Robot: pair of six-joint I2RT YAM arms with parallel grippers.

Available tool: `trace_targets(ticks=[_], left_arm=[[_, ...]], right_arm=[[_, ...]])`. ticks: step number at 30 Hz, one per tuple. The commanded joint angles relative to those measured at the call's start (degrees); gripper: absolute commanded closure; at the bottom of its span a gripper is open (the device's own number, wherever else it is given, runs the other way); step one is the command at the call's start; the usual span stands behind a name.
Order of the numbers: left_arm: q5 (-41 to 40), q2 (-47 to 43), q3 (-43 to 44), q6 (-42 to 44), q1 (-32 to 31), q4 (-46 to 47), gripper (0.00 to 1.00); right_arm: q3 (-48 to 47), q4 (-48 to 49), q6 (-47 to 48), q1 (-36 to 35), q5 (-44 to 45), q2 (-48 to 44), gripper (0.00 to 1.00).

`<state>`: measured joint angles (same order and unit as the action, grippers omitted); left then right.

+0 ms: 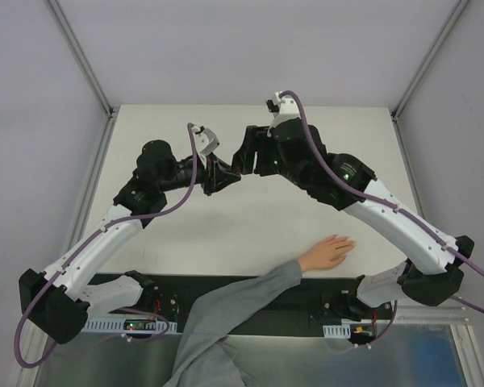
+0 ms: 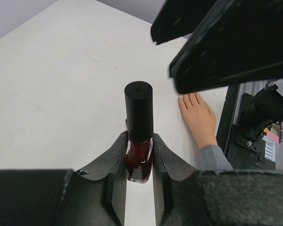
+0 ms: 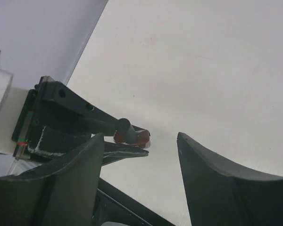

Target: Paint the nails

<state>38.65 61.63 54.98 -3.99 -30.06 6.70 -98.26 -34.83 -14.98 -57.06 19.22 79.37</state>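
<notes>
The nails (image 2: 189, 98) are at the tips of a bare hand (image 1: 329, 252) lying flat, palm down, on the table (image 1: 339, 137). They are too small to tell whether there is any polish on them. A grey sleeve (image 1: 242, 300) runs back from the wrist over the near edge.

The hand is well apart from both grippers, on the base side of them. In the left wrist view it lies beyond the left gripper (image 2: 139, 139) and off to its right, with nothing touching it.

The left gripper is closed on a bottle (image 2: 138, 161) of dark red polish. Its two fingers (image 2: 117, 155) press the glass from either side, and the bottle is held upright well above the table. The black cap (image 2: 138, 109) is on and rises clear above the fingertips.

The right gripper (image 3: 140, 137) is spread wide and holds nothing. It sits just beside the left gripper, facing it, with the cap in line with the gap between its fingers (image 3: 217, 181) but apart from them.
</notes>
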Motion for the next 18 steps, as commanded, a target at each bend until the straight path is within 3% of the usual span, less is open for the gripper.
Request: trace_targets(ticks=[1,10,15,16,17,18], left_arm=[[-1.21,-1.68,1.27,0.65,-0.70,1.65,1.00],[-0.43,-1.95,1.18,0.47,-0.87,1.65,1.00],[6.24,-1.42,2.06,-0.23,-0.87,1.91,1.00],[10.78,-1.33,2.32,-0.40,-0.87,1.91,1.00],[13.00,-1.25,2.32,-0.93,-0.87,2.18,1.00],[16.16,-1.24,2.58,-1.46,-0.87,2.96,1.00]], right_arm=[[-4.74,-2.70,-0.93,-0.95,4.60,3.94,0.36],[-6.25,-4.19,-0.14,-1.83,2.84,8.78,0.52],[-2.04,-1.40,4.94,-1.74,0.13,6.06,0.78],[-1.07,-0.34,7.14,-1.48,-1.71,5.36,0.85],[1.03,0.72,8.99,-1.22,-6.26,4.66,0.99],[2.01,2.55,13.97,-0.87,-9.96,3.34,0.99]])
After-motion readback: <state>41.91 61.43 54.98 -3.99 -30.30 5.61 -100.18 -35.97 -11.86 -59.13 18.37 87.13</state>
